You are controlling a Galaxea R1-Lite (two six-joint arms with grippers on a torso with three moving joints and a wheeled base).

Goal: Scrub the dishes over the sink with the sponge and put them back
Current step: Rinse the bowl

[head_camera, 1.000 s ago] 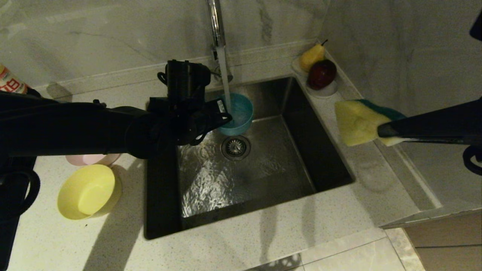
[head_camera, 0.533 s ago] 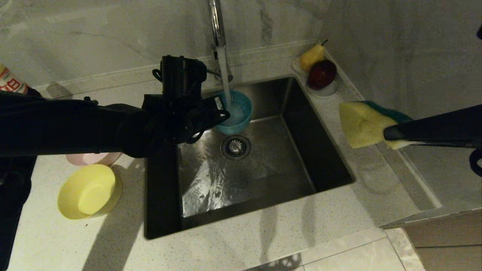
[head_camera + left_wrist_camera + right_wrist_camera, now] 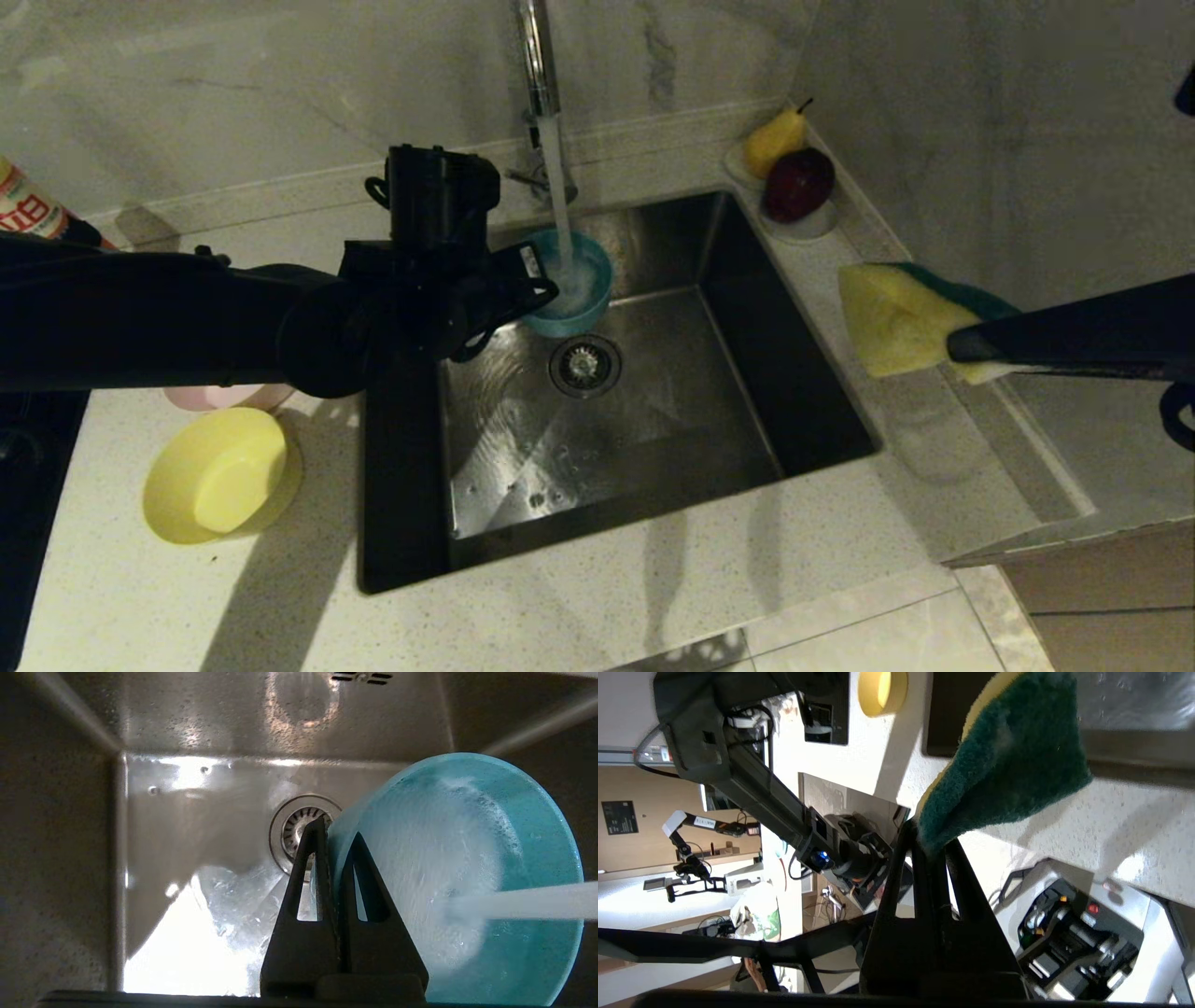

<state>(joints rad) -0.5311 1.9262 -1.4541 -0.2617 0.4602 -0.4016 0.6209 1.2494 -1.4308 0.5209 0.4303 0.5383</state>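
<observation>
Over the far part of the sink point(image 3: 803, 392), under the running tap point(image 3: 534, 56), the left hand point(image 3: 546, 285) is clamped on the rim of the light blue bowl point(image 3: 574, 289), one finger inside the wall and one outside, as the left wrist view shows point(image 3: 467, 868). The bowl is tilted with its mouth up and toward the stream, and water foams inside it. The drain strainer point(image 3: 584, 365) lies just nearer than the bowl.

The right hand point(image 3: 962, 347) hangs over the tabletop point(image 3: 653, 597) to the right of the sink, pinched shut on one edge of the sponge point(image 3: 892, 317). The pad sticks out leftward from the fingers, its long axis pointing roughly toward the basin, yellow face up and green face below point(image 3: 1008, 760).

The scrub turns on that gap: the bowl lies well to the left of the sponge and a little farther back, across the sink's right rim. Only the right arm carries the sponge, so I judge it must swing left over the basin while the left hand presents the bowl's open mouth. Nothing solid stands between them, though the falling water crosses the bowl.

At the far right corner a pear point(image 3: 773, 140) and a dark red fruit point(image 3: 799, 182) sit on saucers, clear of the path. On the left tabletop wait the yellow bowl point(image 3: 219, 476) and, mostly hidden under the left arm, the pink bowl point(image 3: 229, 399).
</observation>
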